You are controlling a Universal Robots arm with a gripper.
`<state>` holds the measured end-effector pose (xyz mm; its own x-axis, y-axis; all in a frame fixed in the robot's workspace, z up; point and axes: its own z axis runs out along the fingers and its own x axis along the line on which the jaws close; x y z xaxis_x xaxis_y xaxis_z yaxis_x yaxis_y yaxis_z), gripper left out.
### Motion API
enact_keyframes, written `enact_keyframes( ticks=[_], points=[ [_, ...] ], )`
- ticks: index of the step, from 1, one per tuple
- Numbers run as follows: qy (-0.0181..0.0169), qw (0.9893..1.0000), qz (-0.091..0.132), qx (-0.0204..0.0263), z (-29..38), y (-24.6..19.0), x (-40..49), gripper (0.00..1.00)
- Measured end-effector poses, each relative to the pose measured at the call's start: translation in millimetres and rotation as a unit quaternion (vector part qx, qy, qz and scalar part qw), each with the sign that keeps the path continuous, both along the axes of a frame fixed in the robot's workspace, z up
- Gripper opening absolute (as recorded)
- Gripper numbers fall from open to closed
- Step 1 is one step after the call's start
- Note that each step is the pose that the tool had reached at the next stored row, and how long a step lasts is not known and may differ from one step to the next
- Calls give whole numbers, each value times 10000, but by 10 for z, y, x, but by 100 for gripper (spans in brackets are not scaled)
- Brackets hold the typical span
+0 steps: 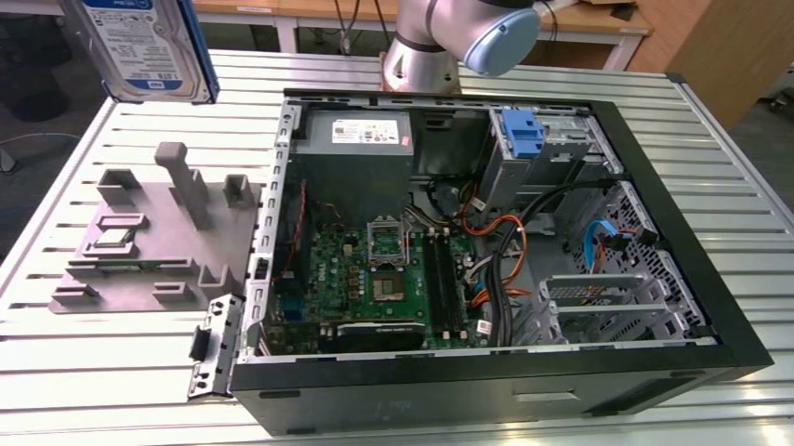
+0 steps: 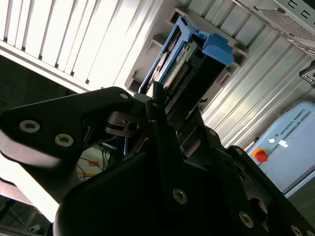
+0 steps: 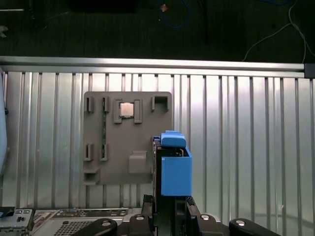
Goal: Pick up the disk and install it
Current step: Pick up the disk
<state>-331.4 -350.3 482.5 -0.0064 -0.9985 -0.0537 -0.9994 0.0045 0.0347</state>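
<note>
In the exterior view, the flat silver-grey rectangular disk (image 1: 143, 46), with a blue-and-white label and blue plastic side rails, hangs in the air at the exterior view's far left. It is well apart from the open black computer case (image 1: 434, 395). The case holds a green motherboard (image 1: 372, 279), a grey metal power supply box (image 1: 360, 130) and a bare blue plastic bracket (image 1: 527, 135) in its drive bay. Beside the case, a grey moulded tray (image 1: 149, 274) holds a small square chip (image 1: 118, 234).

In the second wrist view, the black gripper (image 2: 162, 105) has its jaws clamped on the disk (image 2: 179, 69).

In the first wrist view, the disk (image 3: 174, 169) sits edge-on over the tray's (image 3: 125, 157) edge.
</note>
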Motion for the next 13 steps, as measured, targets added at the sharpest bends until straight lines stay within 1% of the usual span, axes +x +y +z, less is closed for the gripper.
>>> enact_keyframes(
  ticks=[5,9,13],
  points=[
    [0,10000,-2,0,0,-64,20,35],
    [0,10000,-1,0,0,-74,38,35],
    [0,10000,-1,0,0,-74,104,35]
  ],
)
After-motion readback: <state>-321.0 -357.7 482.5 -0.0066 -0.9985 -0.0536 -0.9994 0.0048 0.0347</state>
